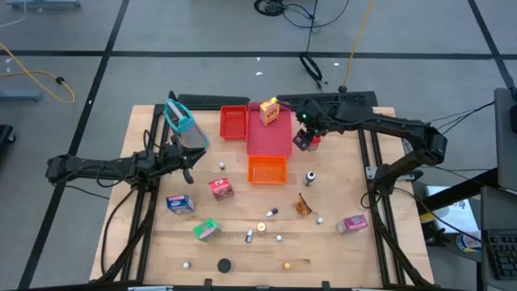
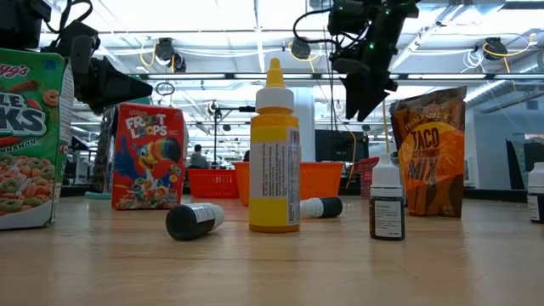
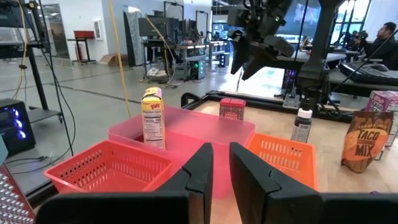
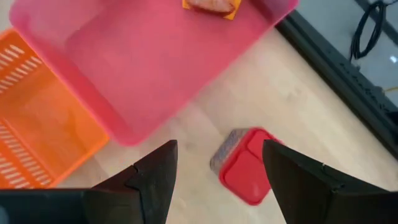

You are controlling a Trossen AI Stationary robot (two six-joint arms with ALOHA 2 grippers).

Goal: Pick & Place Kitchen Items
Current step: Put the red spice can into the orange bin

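Right pincer (image 4: pixel 217 165) released, fingers spread wide, hanging above a small red box (image 4: pixel 244 165) that lies on the tabletop (image 4: pixel 298 106) just beside the pink tray (image 4: pixel 155 56) (yellow-orange carton (image 1: pixel 269 111) standing in that tray). Left pincer (image 3: pixel 220 171) clenched, nothing between its fingers, well apart from the pink tray.
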